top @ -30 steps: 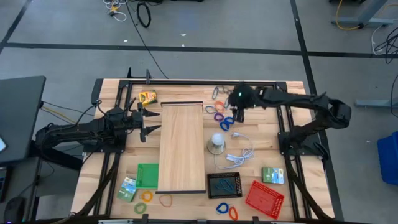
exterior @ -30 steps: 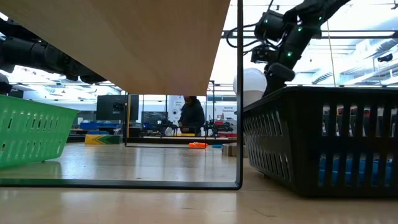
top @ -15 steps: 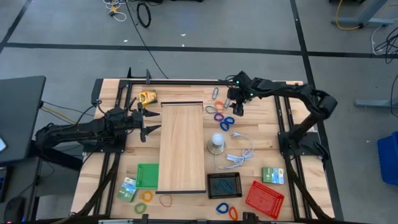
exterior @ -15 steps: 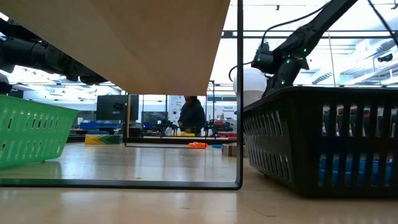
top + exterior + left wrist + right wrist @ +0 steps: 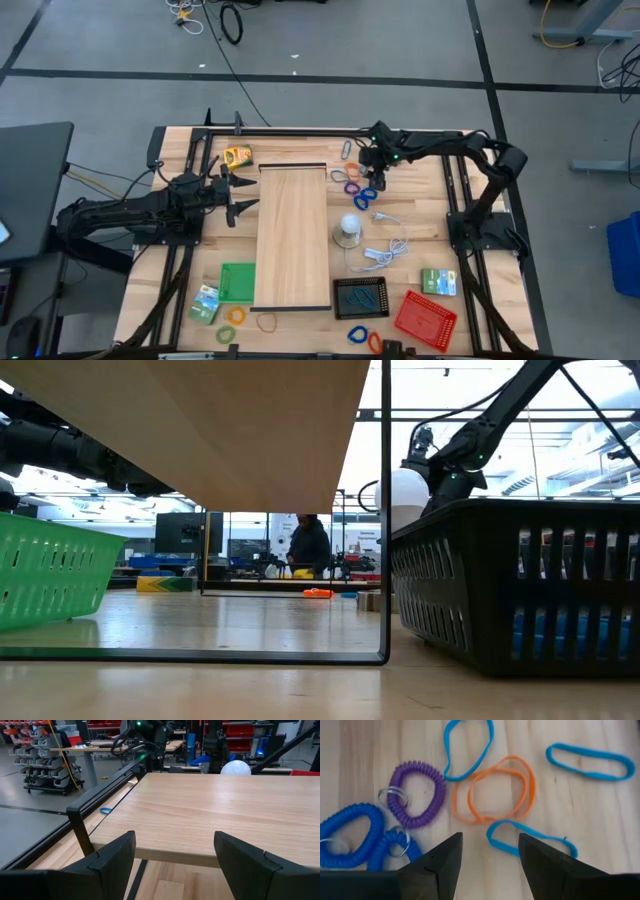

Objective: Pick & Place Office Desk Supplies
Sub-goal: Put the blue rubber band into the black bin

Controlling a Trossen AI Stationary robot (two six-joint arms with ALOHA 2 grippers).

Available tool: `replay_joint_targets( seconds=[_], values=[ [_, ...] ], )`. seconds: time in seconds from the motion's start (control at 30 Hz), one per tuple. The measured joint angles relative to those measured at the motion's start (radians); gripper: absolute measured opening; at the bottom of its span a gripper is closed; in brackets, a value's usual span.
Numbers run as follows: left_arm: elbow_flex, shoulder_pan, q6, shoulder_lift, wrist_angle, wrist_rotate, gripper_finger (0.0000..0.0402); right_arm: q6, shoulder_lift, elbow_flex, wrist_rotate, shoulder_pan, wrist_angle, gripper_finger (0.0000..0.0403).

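Right gripper [image 5: 487, 865] is hovering with its fingers spread over the loose bands on the pale wooden table [image 5: 420, 215]: an orange band [image 5: 495, 790], light blue bands [image 5: 530, 837] and a purple coil [image 5: 417, 795] are lying flat beneath it, just beside the long board [image 5: 293, 235]. Left gripper [image 5: 175, 855] is waiting wide open at the board's other side. Beyond the table, a person [image 5: 308, 545] is standing among workshop benches.

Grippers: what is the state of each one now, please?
Left gripper: open, holding nothing, beside the wooden board.
Right gripper: open, empty, above the orange band.
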Motion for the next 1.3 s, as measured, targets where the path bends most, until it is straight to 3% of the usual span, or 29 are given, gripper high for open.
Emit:
replay_joint_targets(
  seconds=[0.8,0.97,1.17,1.3],
  values=[
    [0.0,0.0,-0.006,0.0,0.0,-0.005,0.0273,-0.004,0.067,0.0,0.041,0.013,0.044,0.0192],
    [0.0,0.0,-0.005,0.0,0.0,-0.009,0.0273,-0.004,0.071,0.0,0.074,0.014,0.05,0.0138],
    [0.0,0.0,-0.006,0.0,0.0,-0.009,0.0273,0.025,0.071,0.0,0.104,0.022,0.035,0.0014],
    [0.0,0.0,-0.006,0.0,0.0,-0.008,0.0273,0.069,0.07,0.0,0.125,0.049,0.034,0.0007]
  ],
)
